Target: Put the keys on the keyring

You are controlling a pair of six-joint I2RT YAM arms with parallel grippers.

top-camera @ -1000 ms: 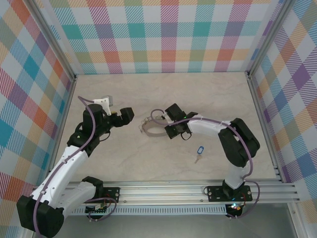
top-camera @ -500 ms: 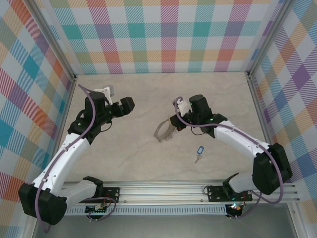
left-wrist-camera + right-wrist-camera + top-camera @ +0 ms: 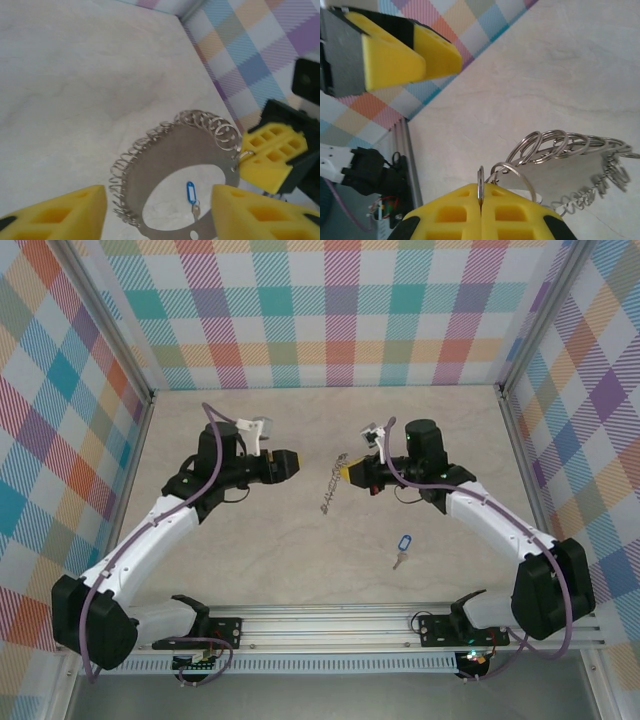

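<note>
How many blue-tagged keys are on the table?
1: the tiny silver key with blue oval plastic tag lies front right on the table, apart from the grey metal hoop.

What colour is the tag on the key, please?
The tag is blue, clearest in the top external view.

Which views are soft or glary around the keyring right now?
Left wrist: its own fingers blur at the bottom edge, the keyring is sharp, the keys small but legible through it. Right wrist: the right gripper is crisp, far loops soften. Top external: flat even light, no glare.
</note>
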